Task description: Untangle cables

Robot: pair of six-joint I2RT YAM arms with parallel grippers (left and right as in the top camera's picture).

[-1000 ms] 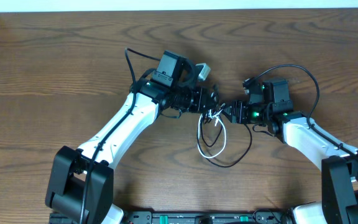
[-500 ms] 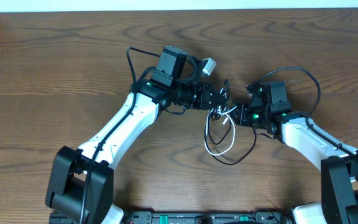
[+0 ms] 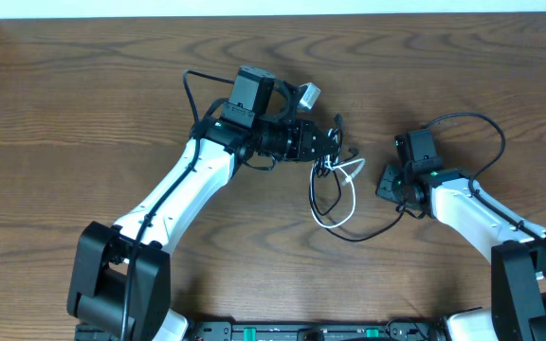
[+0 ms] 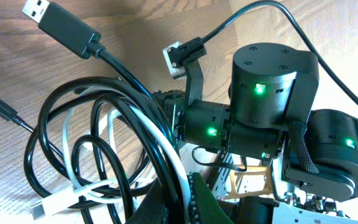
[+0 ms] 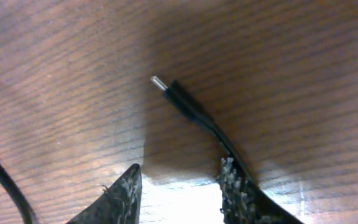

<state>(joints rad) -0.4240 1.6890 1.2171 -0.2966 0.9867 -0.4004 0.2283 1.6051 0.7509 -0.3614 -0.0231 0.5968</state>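
My left gripper [image 3: 336, 144] is shut on a bundle of looped cables and holds it well above the table. In the left wrist view the jaws [image 4: 186, 198] pinch a black cable [image 4: 143, 118] and a white cable [image 4: 174, 163] together. A black USB plug [image 4: 56, 22] sticks up at top left. A white plug [image 4: 50, 205] hangs low. The white loop [image 3: 342, 201] and a black loop [image 3: 368, 234] hang in the air. My right gripper [image 3: 387, 180] is open and empty, right of the bundle. In its view [image 5: 179, 173] a black plug end [image 5: 180, 98] lies on the wood beside the right finger [image 5: 238, 190].
Brown wooden table [image 3: 83, 104]. The right arm's wrist [image 4: 272, 99] fills the left wrist view close behind the bundle. A thick black arm wire [image 3: 472, 123] arcs above the right wrist. Another black cord [image 5: 5, 180] crosses the lower left of the right wrist view.
My right gripper has let go of the bundle and drawn back to the right. My left gripper has shifted slightly up and right, still holding the cables.
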